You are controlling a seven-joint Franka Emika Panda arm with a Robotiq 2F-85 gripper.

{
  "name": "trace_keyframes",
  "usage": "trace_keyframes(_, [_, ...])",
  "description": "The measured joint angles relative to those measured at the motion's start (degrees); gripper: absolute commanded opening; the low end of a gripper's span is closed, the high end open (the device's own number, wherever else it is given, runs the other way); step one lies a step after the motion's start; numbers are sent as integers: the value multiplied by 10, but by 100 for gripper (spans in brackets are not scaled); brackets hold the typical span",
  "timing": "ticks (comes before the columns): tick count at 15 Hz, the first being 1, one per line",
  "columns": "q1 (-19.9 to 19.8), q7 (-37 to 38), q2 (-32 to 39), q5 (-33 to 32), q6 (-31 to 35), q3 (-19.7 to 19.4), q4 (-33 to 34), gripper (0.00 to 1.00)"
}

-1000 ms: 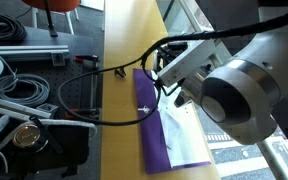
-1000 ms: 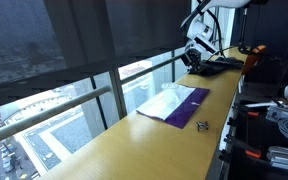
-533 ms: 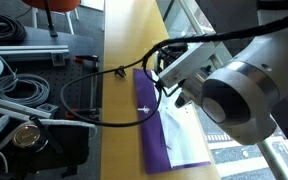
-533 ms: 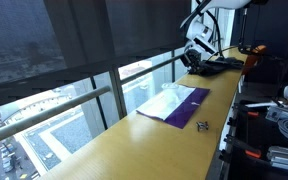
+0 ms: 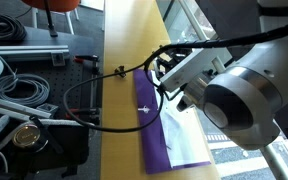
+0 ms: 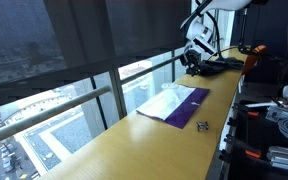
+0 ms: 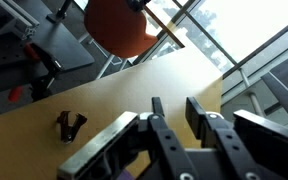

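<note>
My gripper [image 7: 176, 103] hangs over a long wooden tabletop [image 7: 114, 95]; its two black fingers stand apart with only bare wood showing between them. In the second exterior view the gripper [image 5: 166, 72] [image 6: 191, 57] is toward the far end of the table, beyond a purple cloth [image 5: 152, 140] [image 6: 191, 106] with a white cloth [image 5: 184, 128] [image 6: 164, 100] lying on it. A small black clip [image 7: 69, 124] [image 5: 119, 71] [image 6: 202, 125] lies on the wood beyond the purple cloth, apart from the gripper.
An orange chair [image 7: 119, 25] [image 5: 59, 5] stands beside the table. Black cables [image 5: 84, 95] loop from the arm over the table's edge. Beside the table is a dark workbench with coils of cable [image 5: 19, 90]. A window with a railing [image 6: 74, 100] runs along the far side.
The fingers have parted from shut. The arm and its cable have shifted slightly; the cloths and the clip have not moved.
</note>
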Motion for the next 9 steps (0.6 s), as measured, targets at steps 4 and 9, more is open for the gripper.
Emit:
trace_keyframes(4, [-1,0,4,0,0,0,8,92])
trace_keyframes(9, [-1,0,5,0,0,0,16,98])
